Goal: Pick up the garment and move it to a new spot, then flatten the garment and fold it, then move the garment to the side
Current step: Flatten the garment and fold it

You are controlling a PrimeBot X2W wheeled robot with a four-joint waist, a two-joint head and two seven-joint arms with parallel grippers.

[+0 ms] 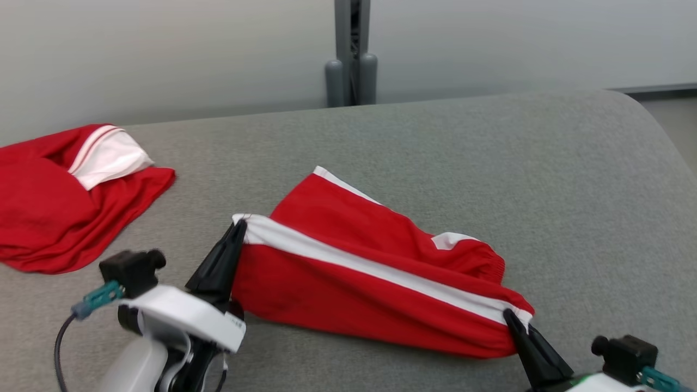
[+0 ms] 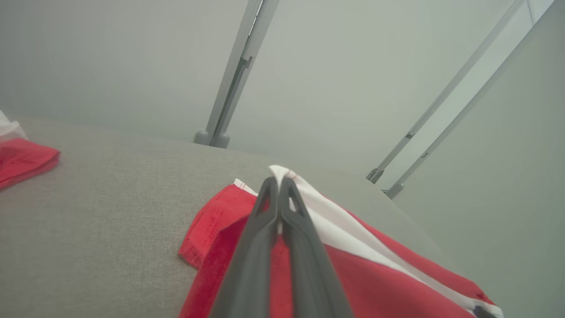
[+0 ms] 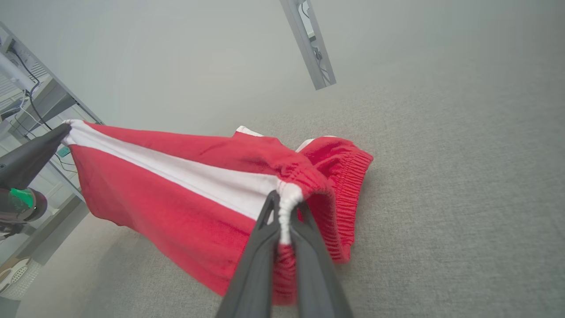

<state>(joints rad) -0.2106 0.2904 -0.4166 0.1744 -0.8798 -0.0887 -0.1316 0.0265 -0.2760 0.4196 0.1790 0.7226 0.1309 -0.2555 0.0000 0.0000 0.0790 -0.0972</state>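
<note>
- A red fabric garment (image 1: pixel 354 283) with a broad white stripe and a gathered elastic waistband sits at the near middle of the grey cloth-covered table (image 1: pixel 490 163).
- The garment is held at both ends of its white stripe and stretched between the two arms.
- The left gripper (image 1: pixel 239 226) has its long dark fingers pressed together on the garment's left corner, right where the white stripe ends. In the left wrist view the fingers (image 2: pixel 265 207) meet at the tips with the white edge pinched between them.
- The right gripper (image 1: pixel 509 316) has its fingers clamped on the right end, at the white patch of the ruched waistband. The right wrist view shows the elastic bunched between the two fingers (image 3: pixel 265 221).
- In that same view the stripe runs taut to the left fingers at the far left, and the red cloth hangs below it toward the table.
- The far part of the waistband lies folded on the table surface.
- A second red garment (image 1: pixel 49 212) with a white panel lies crumpled on the table's far left, well apart from the held one.
- A grey metal post (image 1: pixel 351 54) stands behind the table against a pale wall (image 1: pixel 163 54).
</note>
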